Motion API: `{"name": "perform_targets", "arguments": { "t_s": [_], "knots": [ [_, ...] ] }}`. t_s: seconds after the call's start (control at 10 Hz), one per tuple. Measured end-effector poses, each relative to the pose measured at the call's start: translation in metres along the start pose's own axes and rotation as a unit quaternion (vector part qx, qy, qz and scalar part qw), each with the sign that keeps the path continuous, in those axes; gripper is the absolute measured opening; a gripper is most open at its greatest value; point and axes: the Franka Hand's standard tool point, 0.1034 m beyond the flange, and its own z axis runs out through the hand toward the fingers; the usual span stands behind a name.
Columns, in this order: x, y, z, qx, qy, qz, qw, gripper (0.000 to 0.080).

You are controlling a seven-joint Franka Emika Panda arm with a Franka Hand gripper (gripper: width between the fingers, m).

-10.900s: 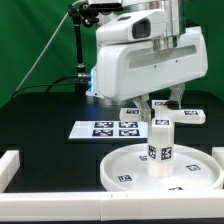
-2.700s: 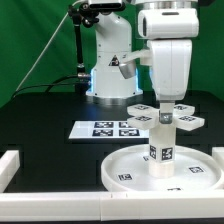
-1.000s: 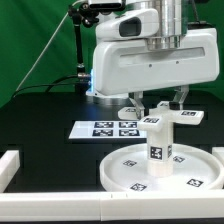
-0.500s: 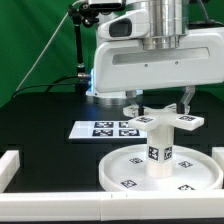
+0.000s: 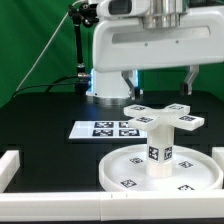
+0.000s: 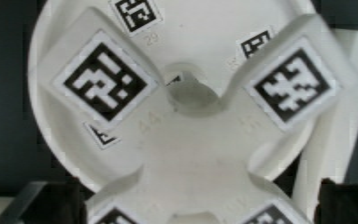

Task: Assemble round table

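So the cross-shaped piece [image 5: 163, 116] is sitting on top of the short cylinder leg [image 5: 160, 148], which stands upright in the middle of the big rimmed round disc [image 5: 125, 165]. The disc is flat on the black table [image 5: 50, 120], toward the exterior view's right. The gripper [image 5: 162, 76] hangs right above the cross with its jaws spread wide, one finger out on each side, and nothing in them. It's clear of the cross, not touching. The wrist view looks straight down on the cross [image 6: 194, 110], tags on its arms, disc underneath. The marker board [image 5: 105, 129] lies flat just behind the disc, toward the exterior view's left.
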Motion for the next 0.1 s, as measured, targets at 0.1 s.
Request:
{"name": "perform_targets", "arguments": {
  "t_s": [0.1],
  "knots": [
    [-0.0007, 0.0003, 0.0035, 0.000, -0.001, -0.001, 1.000, 0.0649]
  ]
}}
